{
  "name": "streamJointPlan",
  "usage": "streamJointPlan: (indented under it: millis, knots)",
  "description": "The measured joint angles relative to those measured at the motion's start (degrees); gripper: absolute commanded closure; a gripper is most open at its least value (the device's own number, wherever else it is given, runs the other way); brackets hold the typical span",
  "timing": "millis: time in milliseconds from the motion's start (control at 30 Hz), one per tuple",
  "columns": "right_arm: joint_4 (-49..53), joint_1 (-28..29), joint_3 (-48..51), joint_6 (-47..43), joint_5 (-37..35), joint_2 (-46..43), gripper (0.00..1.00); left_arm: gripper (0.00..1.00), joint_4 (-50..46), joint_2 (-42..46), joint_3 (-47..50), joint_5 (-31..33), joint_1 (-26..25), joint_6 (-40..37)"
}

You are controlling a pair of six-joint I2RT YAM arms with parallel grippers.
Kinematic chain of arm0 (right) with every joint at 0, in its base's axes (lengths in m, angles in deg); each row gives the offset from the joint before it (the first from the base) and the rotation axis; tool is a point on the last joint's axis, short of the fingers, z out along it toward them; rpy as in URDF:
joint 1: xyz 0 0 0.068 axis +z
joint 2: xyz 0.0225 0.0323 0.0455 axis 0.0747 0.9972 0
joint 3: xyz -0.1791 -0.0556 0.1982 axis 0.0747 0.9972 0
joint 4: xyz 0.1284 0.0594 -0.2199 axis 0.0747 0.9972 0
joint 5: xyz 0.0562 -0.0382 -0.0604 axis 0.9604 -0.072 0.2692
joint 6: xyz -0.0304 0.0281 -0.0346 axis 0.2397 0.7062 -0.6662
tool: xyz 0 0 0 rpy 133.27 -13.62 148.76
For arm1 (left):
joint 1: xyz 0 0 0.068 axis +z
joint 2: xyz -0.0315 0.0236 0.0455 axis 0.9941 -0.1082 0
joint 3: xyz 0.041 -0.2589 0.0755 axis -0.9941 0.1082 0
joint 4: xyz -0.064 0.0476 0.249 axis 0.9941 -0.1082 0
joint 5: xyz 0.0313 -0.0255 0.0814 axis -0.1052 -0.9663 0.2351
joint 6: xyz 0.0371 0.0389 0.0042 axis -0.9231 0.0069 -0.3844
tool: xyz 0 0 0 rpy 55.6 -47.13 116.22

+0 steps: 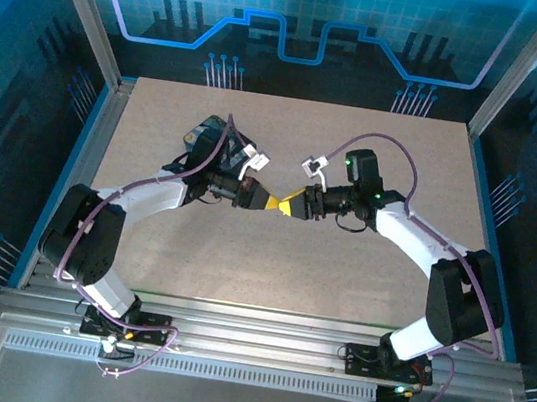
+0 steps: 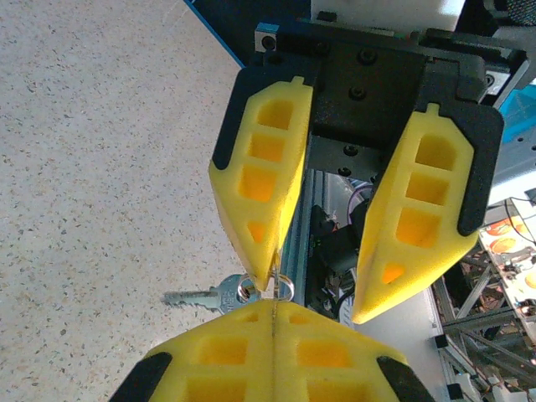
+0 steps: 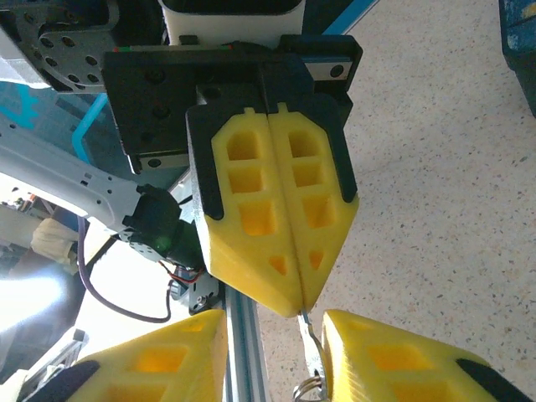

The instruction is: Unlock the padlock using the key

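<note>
A robotics lab cell: aluminium-profile frame (image 1: 230,322), blue printed wall panels (image 1: 397,18), a speckled table (image 1: 269,262).

Thin metal strip (image 3: 310,335) pokes from the clamped left gripper (image 3: 299,311) tips, gripped end hidden between the pads; can't tell what it is. Below those tips, ring (image 3: 306,390) cut by frame edge. Head end of key (image 2: 199,296) partly behind right gripper (image 2: 316,299) fingertip. Top view: all too small.

2 white arms (image 1: 150,183), yellow jaws, seemingly purple cables (image 1: 379,137).
</note>
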Motion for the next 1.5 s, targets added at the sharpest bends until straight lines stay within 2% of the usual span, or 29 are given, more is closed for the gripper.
streamJointPlan:
  millis: [167,300,567,733,867,1000,1333,1500]
  knots:
    - [0.02,0.0,1.42,-0.26,0.17,0.0,0.71,1.0,0.33,0.09,0.0,-0.11,0.04,0.2]
    - [0.15,0.0,1.77,-0.55,0.15,0.0,0.79,1.0,0.9,0.39,0.0,-0.13,0.2,0.26]
    - [-1.57,0.0,2.51,0.68,-0.31,0.0,0.86,1.0,0.85,0.44,0.0,-0.13,0.37,0.42]
    - [-2.73,-0.07,2.54,2.89,-0.33,0.0,0.67,1.0,0.52,0.57,0.0,-0.15,0.42,0.17]
    - [-4.79,-0.57,2.6,4.61,-0.44,0.0,0.64,1.0,-0.94,1.36,0.0,-0.35,0.42,-0.24]
    - [-5.81,-1.29,2.6,5.57,-0.46,-0.02,0.69,1.0,-1.77,1.62,0.0,-0.33,0.42,-0.35]
    - [-5.79,-0.83,2.6,5.38,-0.24,0.0,0.75,1.0,-1.77,1.62,0.0,-0.35,0.42,-0.28]
    - [-5.77,0.13,2.6,5.25,-0.22,0.0,0.84,1.0,-1.77,1.64,0.0,-0.35,0.42,-0.26]
